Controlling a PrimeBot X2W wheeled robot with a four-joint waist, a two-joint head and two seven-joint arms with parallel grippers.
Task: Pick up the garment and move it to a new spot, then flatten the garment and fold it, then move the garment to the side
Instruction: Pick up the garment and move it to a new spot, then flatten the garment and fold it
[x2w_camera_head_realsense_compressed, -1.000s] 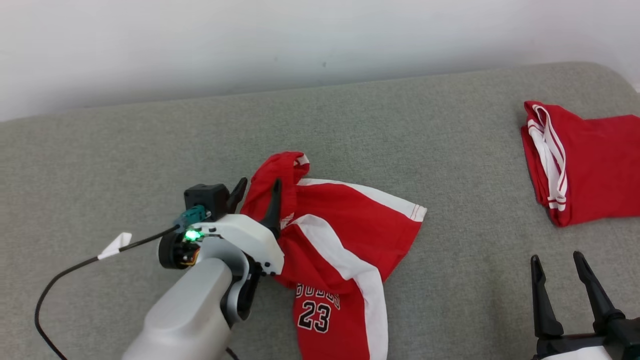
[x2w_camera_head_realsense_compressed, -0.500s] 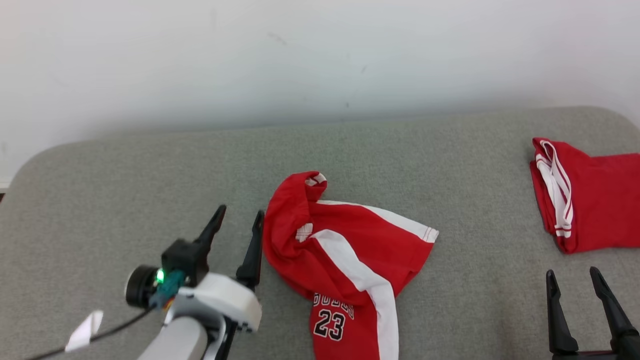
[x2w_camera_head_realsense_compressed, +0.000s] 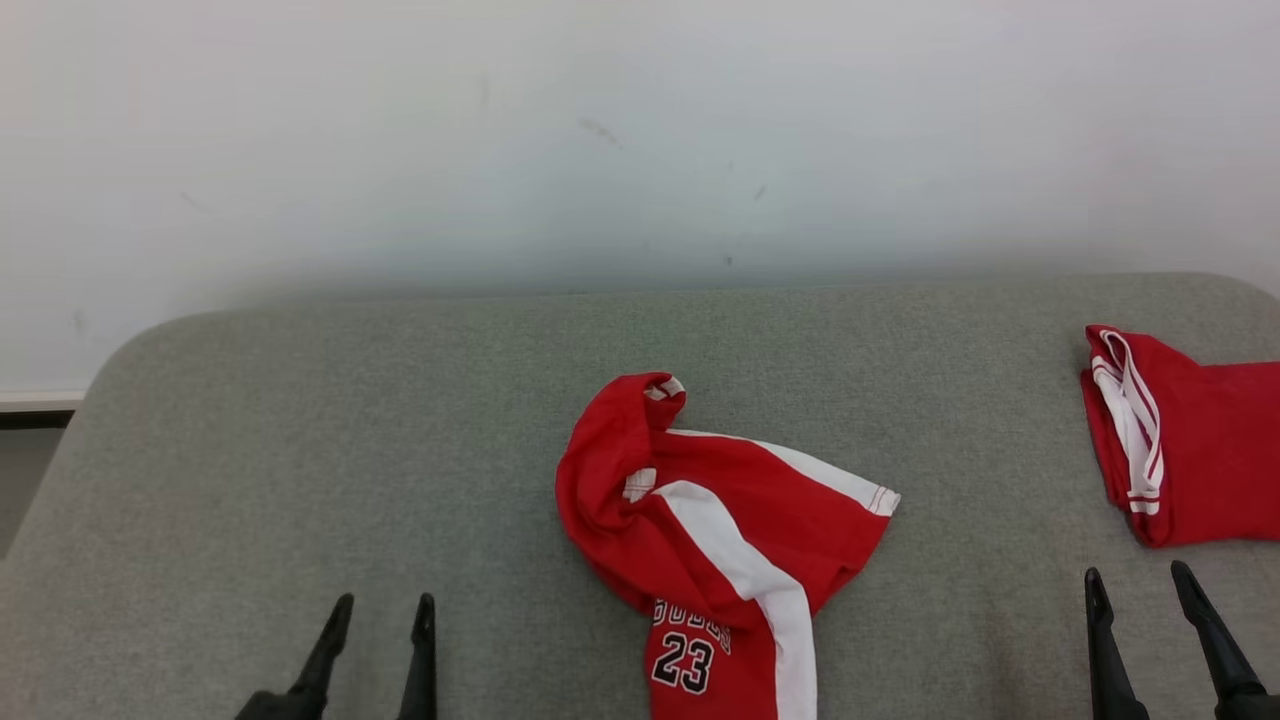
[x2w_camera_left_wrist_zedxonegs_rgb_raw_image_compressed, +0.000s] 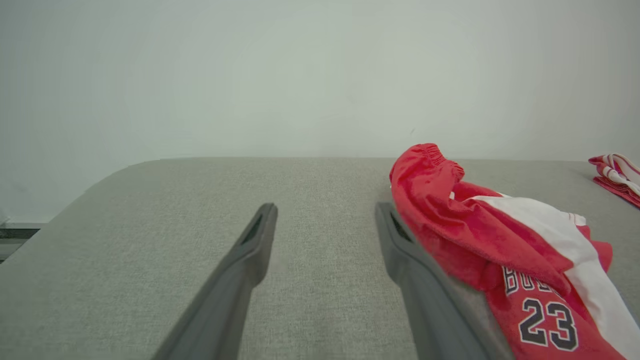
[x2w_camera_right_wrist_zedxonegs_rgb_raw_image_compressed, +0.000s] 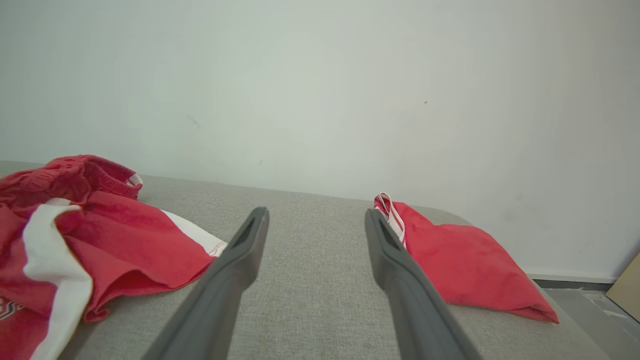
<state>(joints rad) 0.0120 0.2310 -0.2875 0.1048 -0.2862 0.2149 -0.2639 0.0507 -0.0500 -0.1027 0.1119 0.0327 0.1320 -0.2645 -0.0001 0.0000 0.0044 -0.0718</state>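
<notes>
Garment (x2w_camera_head_realsense_compressed: 620, 500) crumpled on cushion — left pincer (x2w_camera_head_realsense_compressed: 386, 602) pulled back, gaping.

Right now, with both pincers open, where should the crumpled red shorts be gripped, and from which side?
Probably the bunched waistband, the hump at the far left end of the shorts. It stands up off the cushion, so there is a fold to close on; the hem lies flat. Come from the left with the open left pincer, which is nearer.
</notes>
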